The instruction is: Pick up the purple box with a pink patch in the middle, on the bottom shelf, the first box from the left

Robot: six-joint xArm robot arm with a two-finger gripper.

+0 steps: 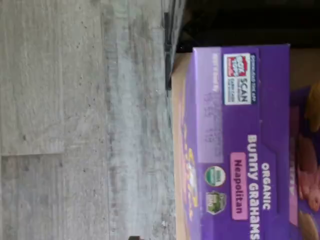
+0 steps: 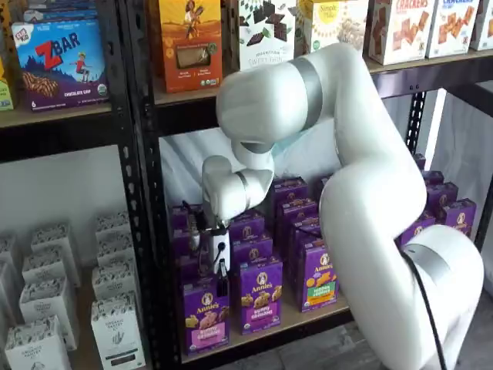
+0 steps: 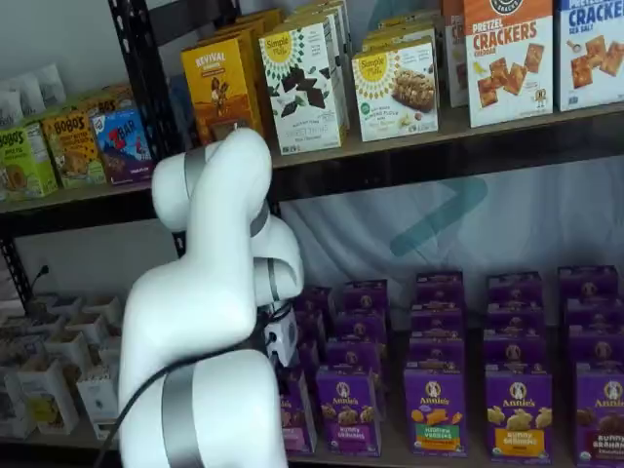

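Note:
The purple box [image 2: 205, 313] stands upright at the left end of the bottom shelf [image 2: 271, 338], with a white rabbit logo and a pink band low on its front. In a shelf view my gripper [image 2: 221, 271] hangs just above the box's top; its black fingers show no plain gap, so I cannot tell its state. In a shelf view my arm covers most of the box [image 3: 295, 414], and only the gripper's white body [image 3: 283, 336] shows. The wrist view shows the box's purple top face [image 1: 235, 150] close up, with a pink "Neapolitan" label.
A purple carton with a dark purple label [image 2: 259, 297] stands right beside the box, then one with a green-and-orange patch [image 2: 318, 279]. More purple cartons stand behind. White cartons [image 2: 115, 327] fill the rack to the left. The upper shelf [image 2: 192, 91] overhangs. Grey floor [image 1: 75, 120] lies below.

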